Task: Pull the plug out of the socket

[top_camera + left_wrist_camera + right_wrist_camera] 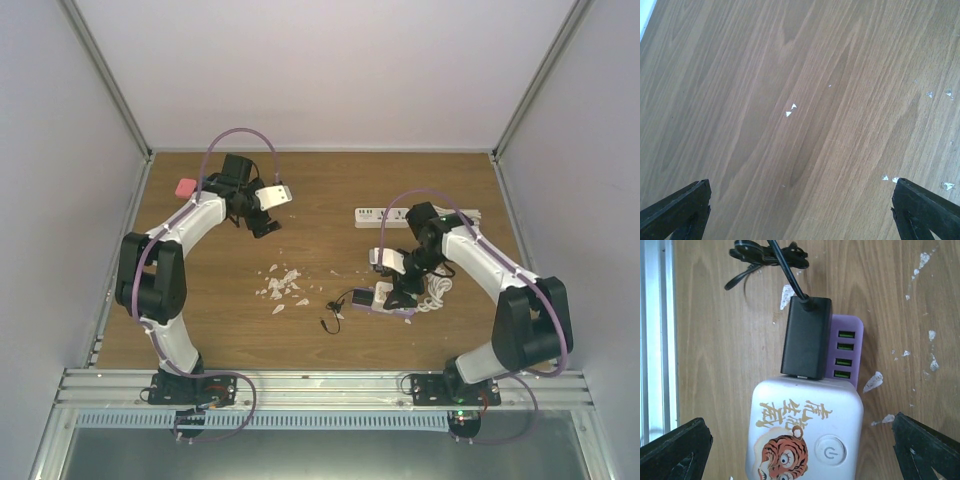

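Observation:
The socket (805, 430) is a purple strip with green USB ports, holding a white cube plug with a tiger picture and a round power button. A black plug (806, 337) sits beside the white one, its cable (767, 255) bundled beyond. My right gripper (800, 440) is open, its fingers standing wide on either side of the white plug without touching it. In the top view the right gripper (395, 285) hovers over the socket (385, 296), with the black plug (358, 297) to its left. My left gripper (263, 220) is open over bare wood far to the left, nothing between its fingers (685, 205).
A white power strip (400, 216) lies behind the right arm. A coiled white cord (436, 290) rests right of the socket. White scraps (283, 287) litter the table's middle. A pink block (185, 187) sits at the back left. A metal rail (655, 340) borders the table.

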Controlling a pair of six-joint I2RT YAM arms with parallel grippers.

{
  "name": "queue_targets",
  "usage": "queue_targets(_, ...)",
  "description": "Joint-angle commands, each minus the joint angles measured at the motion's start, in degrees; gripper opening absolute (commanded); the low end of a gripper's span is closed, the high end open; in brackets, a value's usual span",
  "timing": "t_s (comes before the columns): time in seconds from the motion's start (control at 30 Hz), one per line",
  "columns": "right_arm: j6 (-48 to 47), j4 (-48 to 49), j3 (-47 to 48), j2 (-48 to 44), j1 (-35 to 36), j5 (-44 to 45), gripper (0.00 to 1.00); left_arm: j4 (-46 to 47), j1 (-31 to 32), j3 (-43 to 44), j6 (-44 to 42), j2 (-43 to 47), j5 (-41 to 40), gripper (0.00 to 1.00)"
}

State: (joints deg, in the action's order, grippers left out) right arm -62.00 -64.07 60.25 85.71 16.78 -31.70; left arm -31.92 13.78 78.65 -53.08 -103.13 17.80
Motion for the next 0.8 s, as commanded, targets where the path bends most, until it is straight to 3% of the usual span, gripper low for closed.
queue_targets(0.0, 4.12, 4.99, -1.98, -2.12, 0.84, 2.88, 1.00, 3.27, -0.09, -1.13, 1.72, 2.69, -0.15, 0.99)
queue_targets(0.23, 8.92, 11.34, -4.34, -3.09, 1.81, 4.31, 0.93, 3.65, -0.17, -1.34, 2.26, 3.85, -0.24, 0.99)
queue_targets(0.53, 7.39, 11.77, -7.82, -4.70, 4.06, 2.27, 0.82, 5.91, -1.37, -0.98, 8.04, 5.54, 3.82, 0.99)
queue_targets(0.63, 7.08, 13.40, -8.92, -5.01, 4.88, 2.90, 0.71, 5.27, -2.77, -0.17, 10.90, 5.86, 7.76, 0.99)
queue_targets(0.77, 6.97, 14.98, -7.94, -2.71, 4.92, 3.20, 0.66, 6.80, -5.68, -0.12, 19.05, 6.28, 15.60, 0.99)
